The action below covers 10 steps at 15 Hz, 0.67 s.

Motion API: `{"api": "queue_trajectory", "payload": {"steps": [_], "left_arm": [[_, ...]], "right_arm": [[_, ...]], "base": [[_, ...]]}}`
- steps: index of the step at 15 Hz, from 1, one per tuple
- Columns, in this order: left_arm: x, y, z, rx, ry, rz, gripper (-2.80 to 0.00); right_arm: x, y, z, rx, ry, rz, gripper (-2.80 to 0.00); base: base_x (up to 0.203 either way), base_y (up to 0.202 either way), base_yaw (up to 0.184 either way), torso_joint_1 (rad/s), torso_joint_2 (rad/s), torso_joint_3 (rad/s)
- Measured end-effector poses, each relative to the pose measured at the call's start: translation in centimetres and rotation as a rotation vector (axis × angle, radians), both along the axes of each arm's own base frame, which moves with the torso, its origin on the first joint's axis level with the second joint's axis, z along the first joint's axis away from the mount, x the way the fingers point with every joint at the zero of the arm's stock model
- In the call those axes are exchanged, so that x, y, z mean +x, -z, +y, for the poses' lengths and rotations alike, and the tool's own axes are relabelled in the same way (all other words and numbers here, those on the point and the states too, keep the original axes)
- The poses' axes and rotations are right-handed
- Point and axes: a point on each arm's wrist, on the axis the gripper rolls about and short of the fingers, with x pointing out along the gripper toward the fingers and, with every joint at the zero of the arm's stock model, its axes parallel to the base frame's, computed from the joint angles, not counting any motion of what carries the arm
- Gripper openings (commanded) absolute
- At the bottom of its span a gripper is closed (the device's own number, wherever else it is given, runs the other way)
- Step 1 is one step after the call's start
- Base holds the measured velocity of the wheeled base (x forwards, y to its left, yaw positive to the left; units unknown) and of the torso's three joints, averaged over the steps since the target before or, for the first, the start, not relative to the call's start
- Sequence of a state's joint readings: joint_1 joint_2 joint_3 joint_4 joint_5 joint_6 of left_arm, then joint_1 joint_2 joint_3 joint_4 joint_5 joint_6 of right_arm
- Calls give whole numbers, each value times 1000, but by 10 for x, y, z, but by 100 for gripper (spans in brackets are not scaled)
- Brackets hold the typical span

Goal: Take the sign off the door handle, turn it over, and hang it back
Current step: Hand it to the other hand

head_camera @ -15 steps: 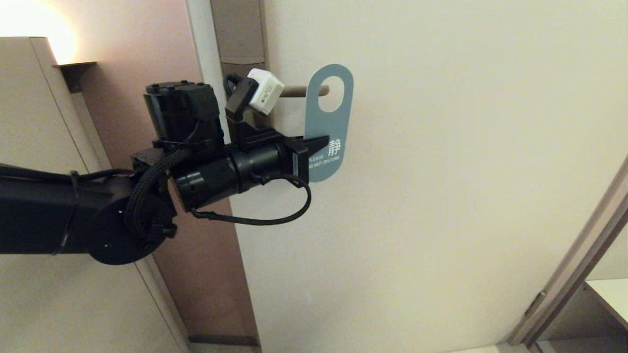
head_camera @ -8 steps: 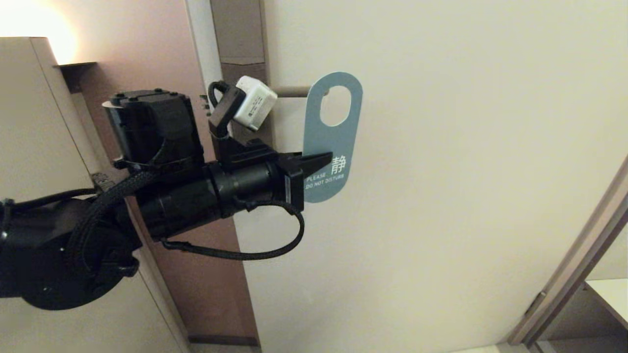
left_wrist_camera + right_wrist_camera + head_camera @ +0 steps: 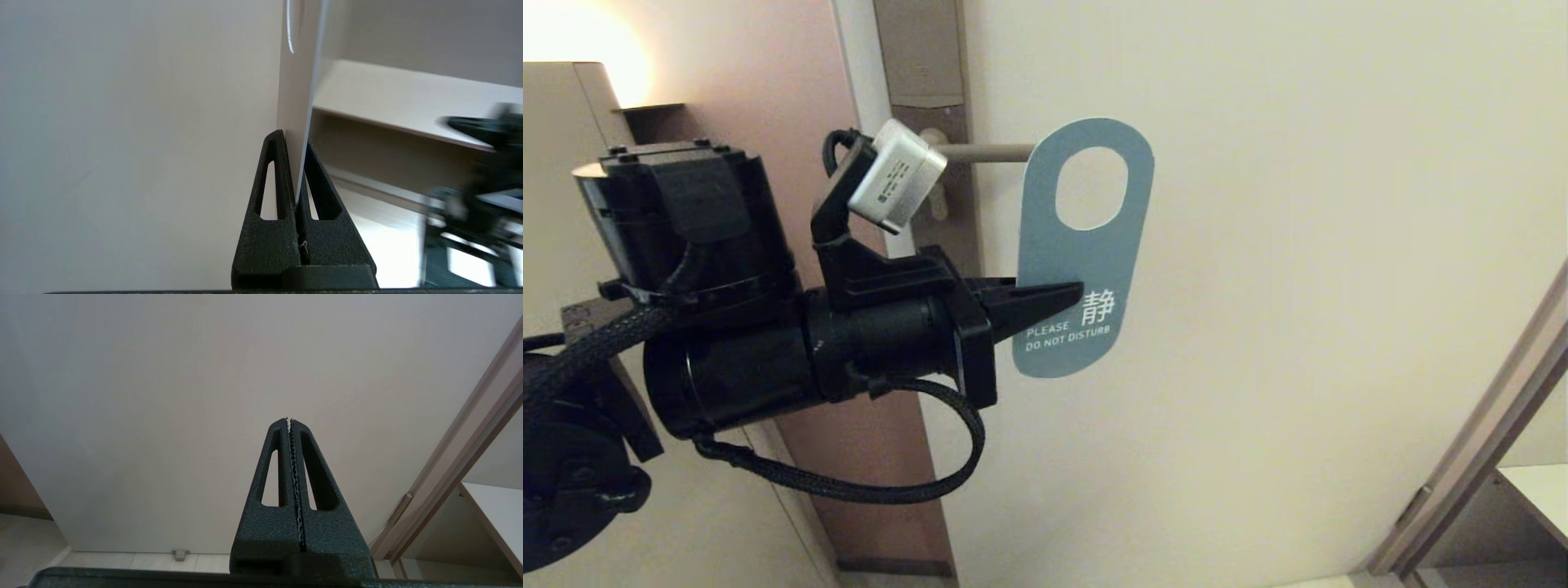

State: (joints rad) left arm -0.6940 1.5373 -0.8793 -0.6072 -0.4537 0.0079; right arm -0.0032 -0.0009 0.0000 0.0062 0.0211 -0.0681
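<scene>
One tool (image 3: 1058,300) horiz., pinching sign (image 3: 1086,245).

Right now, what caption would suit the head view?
Left gripper pinches the blue oblong door sign, lifted clear of the slim beige door handle.

Matte black left arm (image 3: 727,359) – braided cable (image 3: 849,490), white wrist camera (image 3: 897,175), slotted triangular jaws.

A cream door (image 3: 1258,286) is seen filling most of the head view, bordered on its left by a brown door frame (image 3: 849,392). A glowing lamp (image 3: 572,33) is seen at upper left, and a pale shelf (image 3: 1535,490) at lower right.
</scene>
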Motion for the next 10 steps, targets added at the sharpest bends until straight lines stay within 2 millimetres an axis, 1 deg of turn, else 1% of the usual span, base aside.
{"api": "queue_trajectory", "payload": {"steps": [2,5,8,10], "left_arm": [[-1,-5,-1,-21,57,6,-280],[0,-14,-4,-77,137,80,-280],[8,-19,-12,-96,168,98,-280],[14,-19,-19,-99,230,122,-280]], "right_arm": [[0,0,0,0,0,0,-280],[0,0,0,0,0,0,-280],[0,0,0,0,0,0,-280],[0,0,0,0,0,0,-280]], "base": [[0,0,0,0,0,0],[0,0,0,0,0,0],[0,0,0,0,0,0],[0,0,0,0,0,0]]}}
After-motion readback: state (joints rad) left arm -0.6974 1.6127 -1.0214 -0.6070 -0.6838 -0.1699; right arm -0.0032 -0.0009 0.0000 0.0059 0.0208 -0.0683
